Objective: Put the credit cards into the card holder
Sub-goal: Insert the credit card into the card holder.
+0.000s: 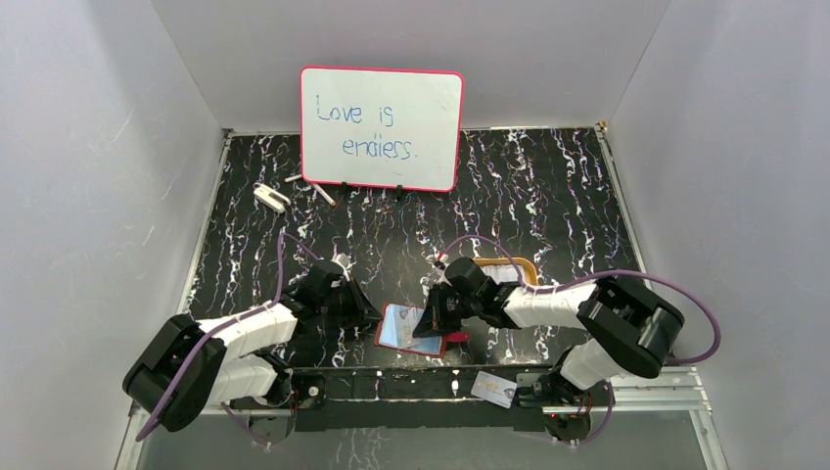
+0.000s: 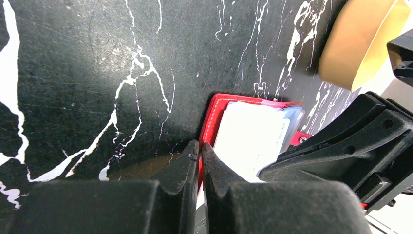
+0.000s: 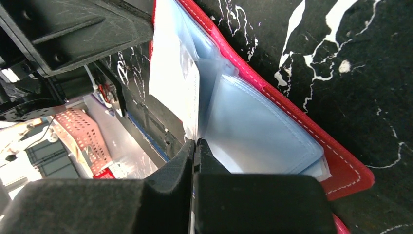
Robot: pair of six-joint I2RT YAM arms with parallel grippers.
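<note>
Left gripper (image 2: 200, 157) has its fingers closed on the red rim of the card holder (image 2: 216, 105), pinning that edge at the lower middle of the left wrist view. Right gripper (image 3: 196, 148) is drawn together too, on what looks like the near edge of a pale credit card (image 3: 173, 83) standing beside the grey-blue pockets (whether a pocket leaf is caught along with it cannot be told).

From above, the open holder lies between the two grippers just below the frame's centre. Its long axis runs across from one gripper to the other. The coming move likely turns on one relation. In the right wrist view the pockets fan out up and to the right of the fingertips, so the card would have to slide along its own plane into one of them while the left grip steadies the holder.

Only the top view shows a second card (image 1: 492, 391) on the rail at lower right, nearer the right arm. Only the wrist views show the grips themselves.
</note>
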